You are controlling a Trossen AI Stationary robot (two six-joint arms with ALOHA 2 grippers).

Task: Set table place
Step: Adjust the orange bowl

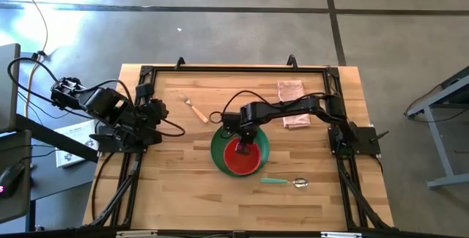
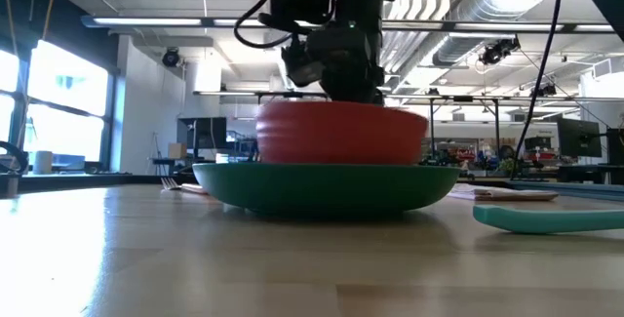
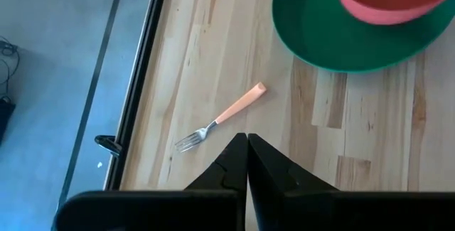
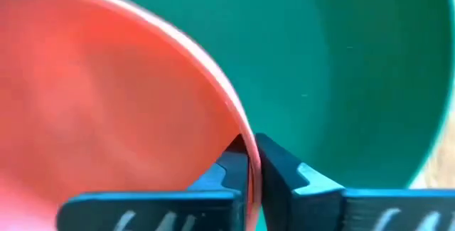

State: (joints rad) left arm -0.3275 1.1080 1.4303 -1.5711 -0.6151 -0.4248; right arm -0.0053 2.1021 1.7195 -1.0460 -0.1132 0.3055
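Note:
A red bowl (image 1: 242, 157) sits in a green plate (image 1: 218, 150) at the middle of the wooden table (image 1: 176, 187). In the low view the bowl (image 2: 341, 134) stands above the plate's rim (image 2: 327, 178), which hides its base. My right gripper (image 1: 244, 143) is over the bowl's far side, shut on its rim. My left gripper (image 3: 247, 153) is shut and empty at the table's left edge, above bare wood near a fork (image 3: 220, 119). My right gripper holds the red bowl by its rim (image 4: 245, 146) on the far side, one finger inside the bowl and one finger (image 4: 284, 167) outside over the green plate. The fingers come from above, pointing down. The bowl stays upright in the plate.
An orange-handled fork (image 1: 194, 108) lies left of the plate toward the far side. A teal-handled spoon (image 1: 284, 182) lies near the plate's near right. A pink cloth (image 1: 292, 91) lies at the far right, partly under my right arm. The black rail frame (image 1: 234, 68) edges the table.

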